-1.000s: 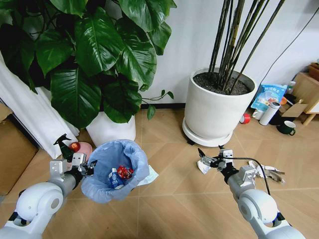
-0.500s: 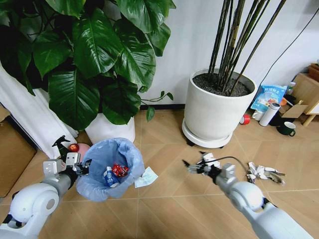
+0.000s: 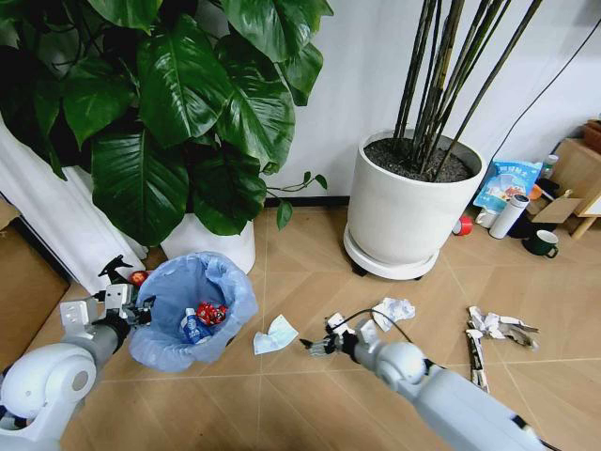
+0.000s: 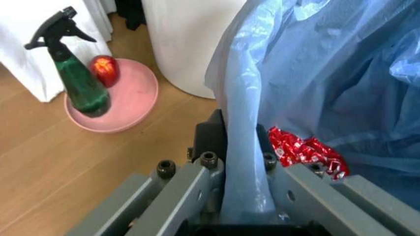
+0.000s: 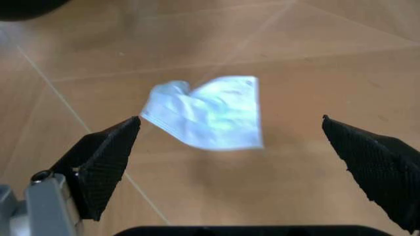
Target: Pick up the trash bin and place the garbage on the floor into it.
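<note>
The trash bin (image 3: pixel 192 310), small and lined with a crinkled light-blue bag, hangs at the left with my left gripper (image 3: pixel 131 310) shut on its rim. In the left wrist view the gripper (image 4: pixel 244 147) pinches the bag-covered rim of the bin (image 4: pixel 328 73). A red wrapper (image 3: pixel 208 313) (image 4: pixel 305 152) lies inside. My right gripper (image 3: pixel 319 346) is low over the floor and open. In the right wrist view it (image 5: pixel 236 157) straddles a pale blue-white wrapper (image 5: pixel 210 115) (image 3: pixel 275 334) without touching it. Crumpled white paper (image 3: pixel 392 310) and torn printed paper (image 3: pixel 498 324) lie further right.
Two big white plant pots (image 3: pixel 413 207) (image 3: pixel 218 246) stand behind along the wall. A green spray bottle (image 4: pixel 82 83) sits on a pink dish (image 4: pixel 135 98) beside the bin. A dark mug (image 3: pixel 541 242), a white tumbler (image 3: pixel 510 214) and a cardboard box (image 3: pixel 23 282) stand at the sides.
My right gripper has swung left and down toward the floor, away from the crumpled white paper to the blue-white wrapper. The bin in my left gripper has shifted slightly left.
</note>
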`<state>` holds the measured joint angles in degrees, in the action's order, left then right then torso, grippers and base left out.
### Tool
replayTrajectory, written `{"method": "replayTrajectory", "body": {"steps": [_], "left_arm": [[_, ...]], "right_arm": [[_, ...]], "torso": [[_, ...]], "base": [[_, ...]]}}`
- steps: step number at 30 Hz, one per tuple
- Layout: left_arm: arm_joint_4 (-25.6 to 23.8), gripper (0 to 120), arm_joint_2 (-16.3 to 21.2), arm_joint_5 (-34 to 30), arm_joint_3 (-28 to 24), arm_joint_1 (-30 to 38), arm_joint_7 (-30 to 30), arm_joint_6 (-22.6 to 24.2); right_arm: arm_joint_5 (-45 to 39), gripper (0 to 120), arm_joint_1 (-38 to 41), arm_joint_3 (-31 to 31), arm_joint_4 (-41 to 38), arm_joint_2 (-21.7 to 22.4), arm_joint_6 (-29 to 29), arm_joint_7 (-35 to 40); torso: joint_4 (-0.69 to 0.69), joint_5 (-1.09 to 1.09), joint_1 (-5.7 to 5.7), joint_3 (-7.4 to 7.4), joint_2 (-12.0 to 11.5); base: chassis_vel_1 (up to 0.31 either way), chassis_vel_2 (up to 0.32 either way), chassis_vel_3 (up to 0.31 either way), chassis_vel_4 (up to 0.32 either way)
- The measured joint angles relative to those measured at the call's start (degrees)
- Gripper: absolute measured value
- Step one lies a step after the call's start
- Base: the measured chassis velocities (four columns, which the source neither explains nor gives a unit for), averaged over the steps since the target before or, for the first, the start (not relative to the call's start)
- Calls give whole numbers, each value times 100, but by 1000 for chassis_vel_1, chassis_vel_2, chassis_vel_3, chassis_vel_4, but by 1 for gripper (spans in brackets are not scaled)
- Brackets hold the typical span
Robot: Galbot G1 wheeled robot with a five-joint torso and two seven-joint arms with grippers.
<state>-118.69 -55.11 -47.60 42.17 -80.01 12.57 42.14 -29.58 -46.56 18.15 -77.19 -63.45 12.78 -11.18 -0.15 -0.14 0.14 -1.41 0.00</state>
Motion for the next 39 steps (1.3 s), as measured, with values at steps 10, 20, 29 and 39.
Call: {"method": "replayTrajectory", "body": {"steps": [10, 20, 29, 39], "left_arm": [[117, 0, -43, -330, -144, 42, 202, 0], [200, 0, -14, -338, -198, 130, 198, 0], [249, 0, -38, -345, -125, 105, 159, 0], [185, 0, -51, -323, -110, 91, 151, 0]], "right_arm": [[335, 100, 364, 179, 1315, -991, -263, -131], [781, 100, 587, 79, 2416, -1535, -577, -280], [956, 100, 800, 28, 3153, -1907, -771, -387], [1089, 100, 914, 18, 3688, -2159, -900, -455]], "torso": [[0, 2, 0, 0, 0], [0, 3, 0, 0, 0], [0, 3, 0, 0, 0], [0, 3, 0, 0, 0]], "base": [[0, 0, 0, 0], [0, 0, 0, 0], [0, 0, 0, 0], [0, 0, 0, 0]]}}
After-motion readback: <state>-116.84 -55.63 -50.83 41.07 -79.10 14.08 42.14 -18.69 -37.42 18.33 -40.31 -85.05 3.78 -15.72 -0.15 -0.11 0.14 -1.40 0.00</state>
